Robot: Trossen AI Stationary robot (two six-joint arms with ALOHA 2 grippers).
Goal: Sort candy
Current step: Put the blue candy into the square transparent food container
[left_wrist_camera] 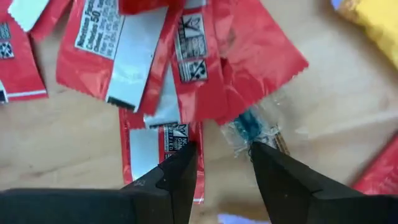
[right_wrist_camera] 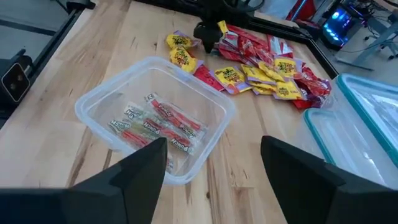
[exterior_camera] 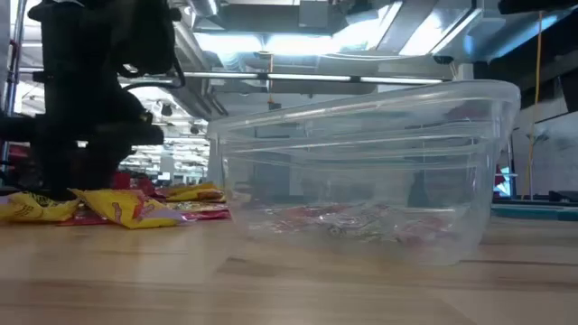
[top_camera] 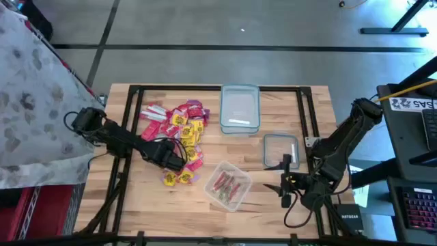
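Many wrapped sweets, the candy [top_camera: 181, 130], lay in a loose heap on the left half of the wooden table [top_camera: 157, 198], red packets toward the far side and yellow ones trailing toward the near edge. The left gripper [top_camera: 175, 161] was down at the near end of that heap, its fingers [left_wrist_camera: 171, 177] parted and holding nothing, their tips just above red packets and a clear wrapper. A few more sweets lay inside the clear tub [top_camera: 227, 184], which stood tilted just right of the heap with bare wood all around it. A second tub [top_camera: 240, 108] sat against the far edge of the table, and a flat lid [top_camera: 280, 149] lay nearer the right side. The right gripper [top_camera: 287, 183] waited near the front right corner, fingers [right_wrist_camera: 134, 171] spread wide and empty, close beside the tub, just to its right.
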